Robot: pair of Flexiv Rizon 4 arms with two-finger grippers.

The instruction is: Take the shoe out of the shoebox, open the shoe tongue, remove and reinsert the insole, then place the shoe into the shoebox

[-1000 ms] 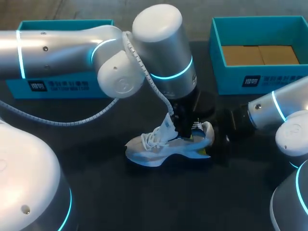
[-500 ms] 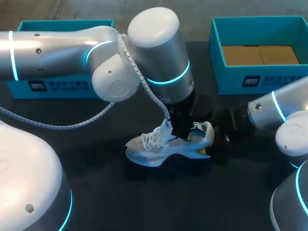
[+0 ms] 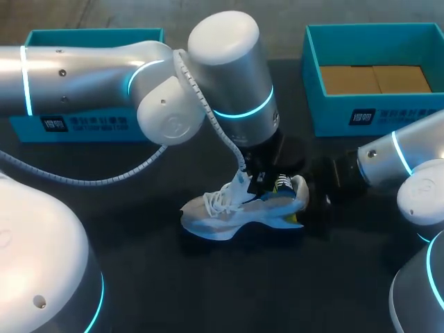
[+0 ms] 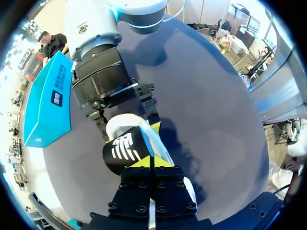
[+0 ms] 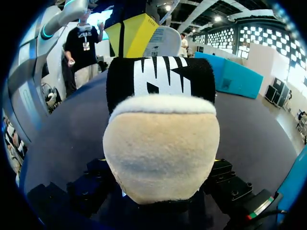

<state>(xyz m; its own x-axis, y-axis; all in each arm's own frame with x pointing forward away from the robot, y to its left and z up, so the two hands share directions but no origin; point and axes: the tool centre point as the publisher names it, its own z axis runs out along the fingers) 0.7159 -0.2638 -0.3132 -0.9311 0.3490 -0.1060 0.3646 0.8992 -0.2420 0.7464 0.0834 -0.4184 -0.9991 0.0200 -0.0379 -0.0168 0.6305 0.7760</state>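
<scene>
- The left arm point(image 3: 229, 76) comes in from the left, runs across the table point(image 3: 208, 277) and bends at the wrist, so that it stands almost straight down over the opening of the sneaker point(image 3: 229, 211).
- The left gripper point(image 4: 151, 162) has its yellow tips pressed together just above the shoe's collar, beside the raised tongue point(image 3: 243, 182) (I cannot tell whether anything thin is pinched between them).
- The right arm point(image 3: 395, 163) reaches in low from the right and slopes down towards the table, pointing at the back of the shoe.
- The right gripper point(image 4: 128, 125) holds the sneaker by the heel, with one finger against each side of it. Its own view is filled by the cream heel point(image 5: 160, 148) and the black heel end of the lifted insole.
- The white sneaker stands upright on its sole near the middle of the table, toe towards the left.
- The teal shoebox point(image 3: 326, 118) sits open at the far right, well apart from the shoe, with brown cardboard inside.
- A second teal box point(image 3: 28, 128) sits at the far left, partly hidden behind the left arm.
</scene>
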